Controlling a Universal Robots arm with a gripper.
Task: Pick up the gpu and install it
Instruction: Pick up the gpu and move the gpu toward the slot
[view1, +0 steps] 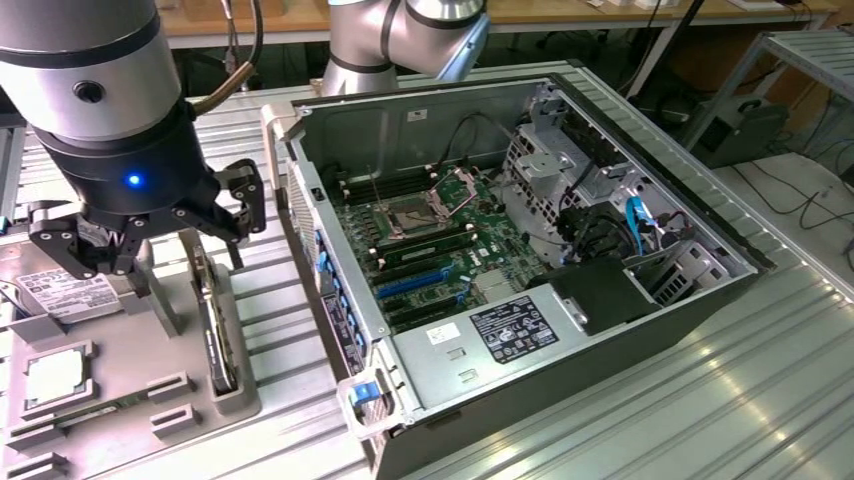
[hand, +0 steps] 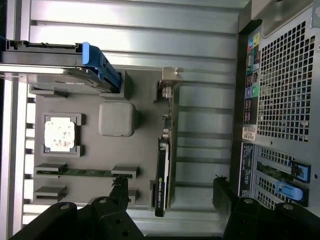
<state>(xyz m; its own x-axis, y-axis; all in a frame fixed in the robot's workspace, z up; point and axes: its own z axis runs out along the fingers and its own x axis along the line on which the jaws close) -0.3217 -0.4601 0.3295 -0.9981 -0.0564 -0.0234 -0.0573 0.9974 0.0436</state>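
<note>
Open PC case (view1: 534, 250) lies on its side, just outside the finger nearest it. Its perforated rear wall with the blue slot latches faces the fingers.

Grey fixture tray (view1: 134, 400) sits under the fingers. Gripper (view1: 158, 240) hangs over the tray, fingers (hand: 223, 192) spread wide, released, gripping nothing.

The gpu (hand: 164, 165) stands on edge in its tray slot. It runs straight along the gap between the two fingers, below them, silver bracket at the end farthest from them. Can't see any contact. The card's upper edge is exposed to the fingers.

Outside the other finger, away from the case:
- hard drive (view1: 60, 295) with white label, in a blue-latched holder
- square grey block (hand: 116, 119)
- processor chip (hand: 60, 133) in its pocket
- thin memory stick (hand: 85, 172), closest to that finger

Tabletop (view1: 747, 400) is ribbed bare aluminium. Behind it are a wooden workbench (view1: 601, 15), plus a black box (view1: 741, 125) and cables on the floor.
</note>
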